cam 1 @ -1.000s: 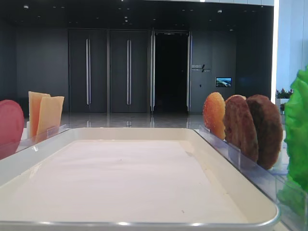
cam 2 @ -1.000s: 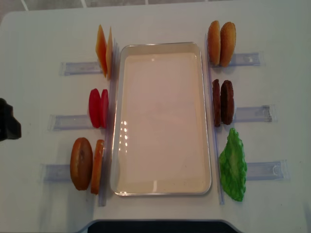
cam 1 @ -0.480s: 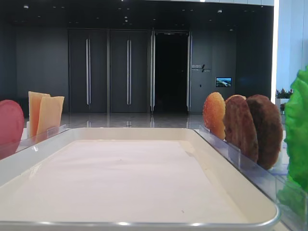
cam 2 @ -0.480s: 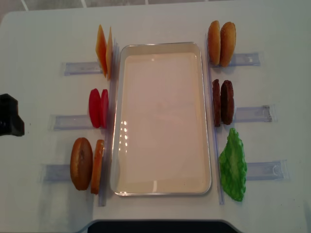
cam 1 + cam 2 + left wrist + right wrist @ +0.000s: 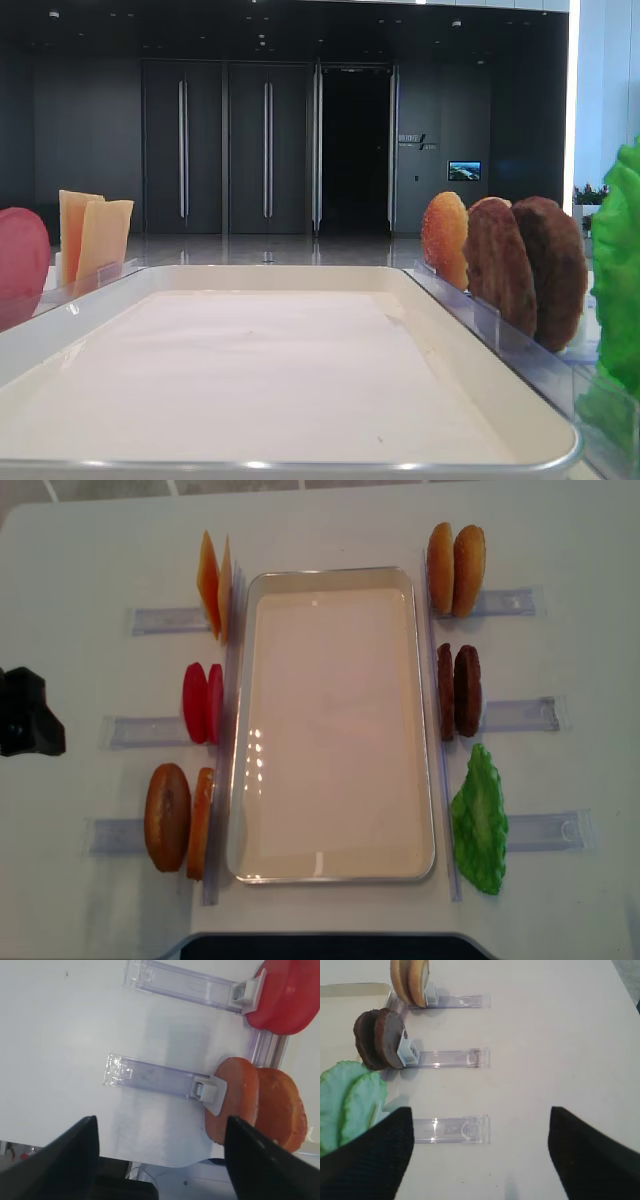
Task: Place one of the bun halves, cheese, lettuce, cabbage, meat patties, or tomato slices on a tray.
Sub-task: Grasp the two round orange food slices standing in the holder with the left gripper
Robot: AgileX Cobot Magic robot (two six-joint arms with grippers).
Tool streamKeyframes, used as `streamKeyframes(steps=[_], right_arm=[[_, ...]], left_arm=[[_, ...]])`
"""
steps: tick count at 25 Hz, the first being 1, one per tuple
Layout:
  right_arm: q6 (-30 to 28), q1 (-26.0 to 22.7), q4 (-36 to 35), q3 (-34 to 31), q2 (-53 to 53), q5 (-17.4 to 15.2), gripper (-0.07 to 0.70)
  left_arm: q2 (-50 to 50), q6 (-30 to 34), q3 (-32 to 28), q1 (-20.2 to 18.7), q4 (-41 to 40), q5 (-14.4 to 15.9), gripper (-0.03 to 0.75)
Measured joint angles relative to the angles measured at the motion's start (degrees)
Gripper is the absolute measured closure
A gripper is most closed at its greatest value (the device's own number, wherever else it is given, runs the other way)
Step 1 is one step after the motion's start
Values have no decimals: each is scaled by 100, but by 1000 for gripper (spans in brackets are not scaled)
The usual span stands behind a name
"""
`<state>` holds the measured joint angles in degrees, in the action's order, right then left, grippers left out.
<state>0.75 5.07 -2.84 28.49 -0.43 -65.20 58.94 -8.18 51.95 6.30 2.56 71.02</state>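
Note:
The cream-white tray lies mid-table with nothing on it. Left of it stand cheese, tomato slices and two bun halves. On its right stand more bun halves, meat patties and lettuce. No cabbage distinct from the lettuce shows. My left gripper hangs at the far left, open and empty, short of the bun halves. My right gripper is open and empty over bare table, right of the lettuce and patties.
Each food pair stands on edge in a clear plastic rack that juts outward from the tray's long sides. One such rack lies between my right fingers. The table's near edge runs under my left gripper.
My left gripper has crept a little to the right, further into the overhead view. The food and the tray have not moved.

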Motion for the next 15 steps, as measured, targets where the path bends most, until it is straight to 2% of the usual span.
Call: streamKeyframes(steps=[15], right_arm=[[0,0,0,0,0,0,76]], left_arm=[[-46,229,0,0,242,0,141]])
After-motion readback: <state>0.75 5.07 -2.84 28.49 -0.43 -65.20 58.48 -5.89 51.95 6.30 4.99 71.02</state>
